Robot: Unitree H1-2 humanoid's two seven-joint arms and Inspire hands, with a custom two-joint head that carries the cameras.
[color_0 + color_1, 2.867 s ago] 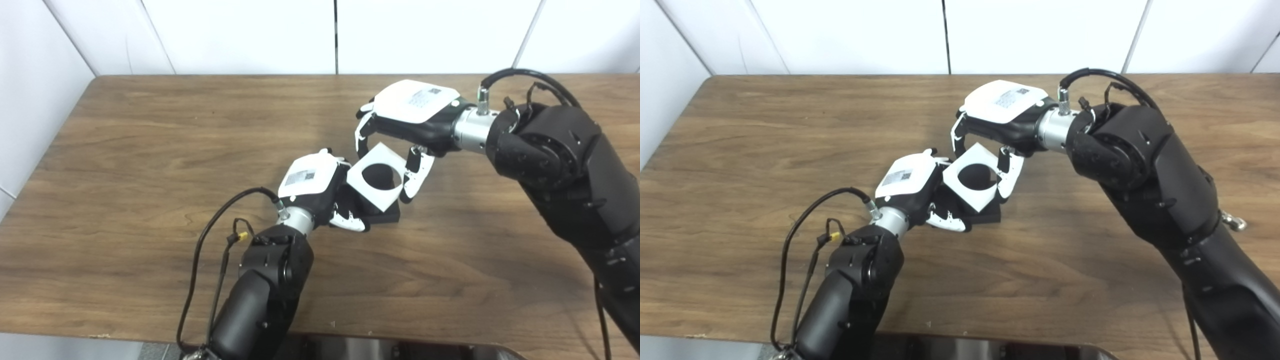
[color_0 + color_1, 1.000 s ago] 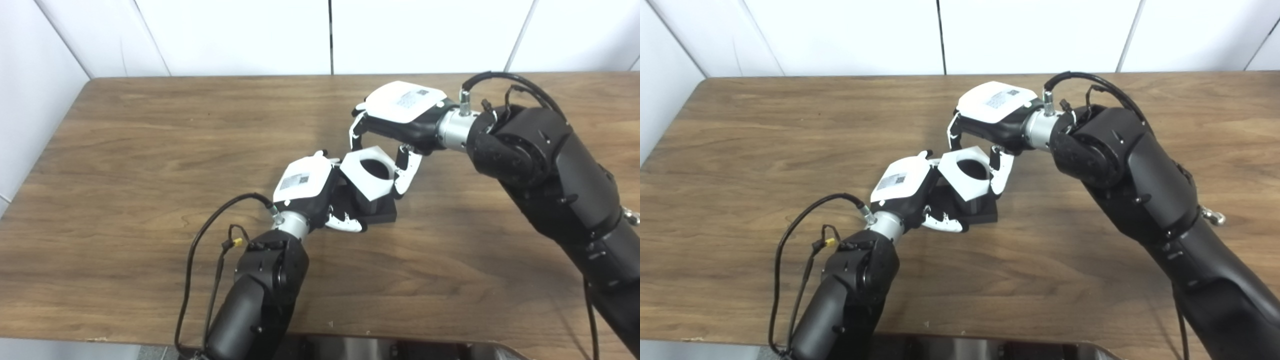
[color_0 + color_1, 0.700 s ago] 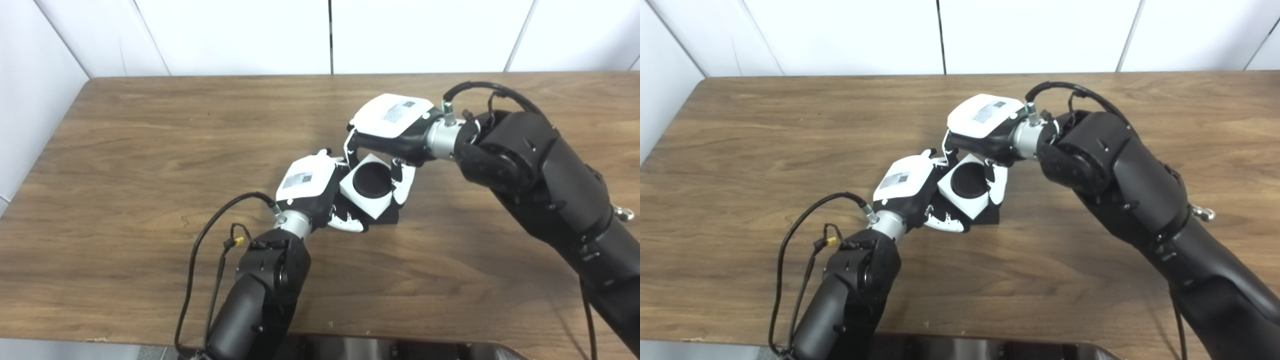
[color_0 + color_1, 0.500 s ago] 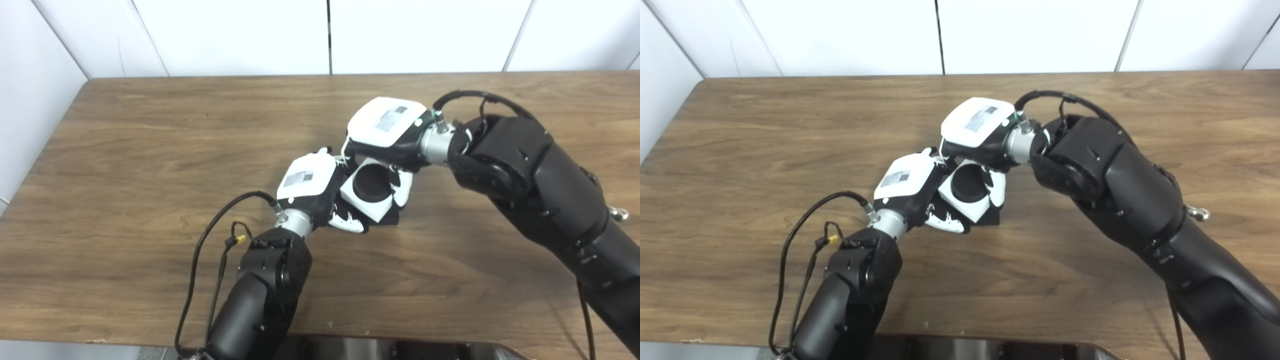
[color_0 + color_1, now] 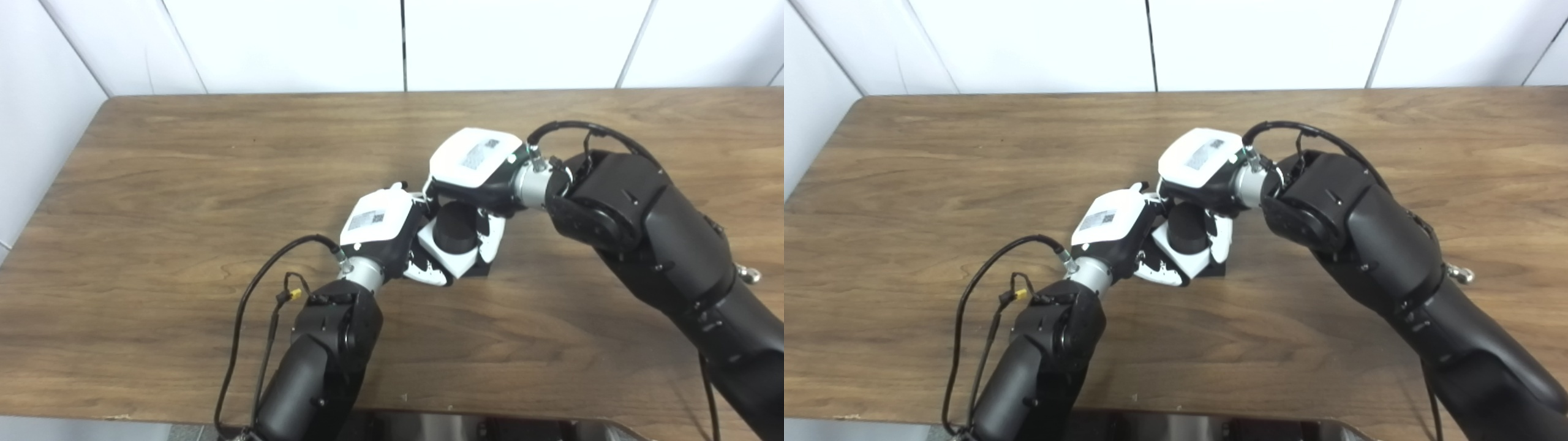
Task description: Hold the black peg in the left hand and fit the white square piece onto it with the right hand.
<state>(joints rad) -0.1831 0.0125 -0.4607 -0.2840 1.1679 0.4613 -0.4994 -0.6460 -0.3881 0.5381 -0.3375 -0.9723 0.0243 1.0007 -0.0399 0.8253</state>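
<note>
The black peg (image 5: 456,227), a round post on a square black base (image 5: 482,269), stands on the table near the middle. The white square piece (image 5: 454,258) sits low around the post, whose top sticks up through its round hole. My left hand (image 5: 386,233) is shut on the peg's base from the left, its fingers (image 5: 429,274) curled under the white piece. My right hand (image 5: 474,168) reaches over from the right and is part open around the white square piece, one finger (image 5: 493,236) along its right edge. Most of the base is hidden.
The wooden table (image 5: 184,184) runs to white walls at the back and left. A black cable (image 5: 257,294) loops off my left wrist over the table. My right forearm (image 5: 649,245) crosses the right side of the table.
My right hand has come down, lowering the white square piece over the peg, so the post now stands out above it. The left hand has stayed put.
</note>
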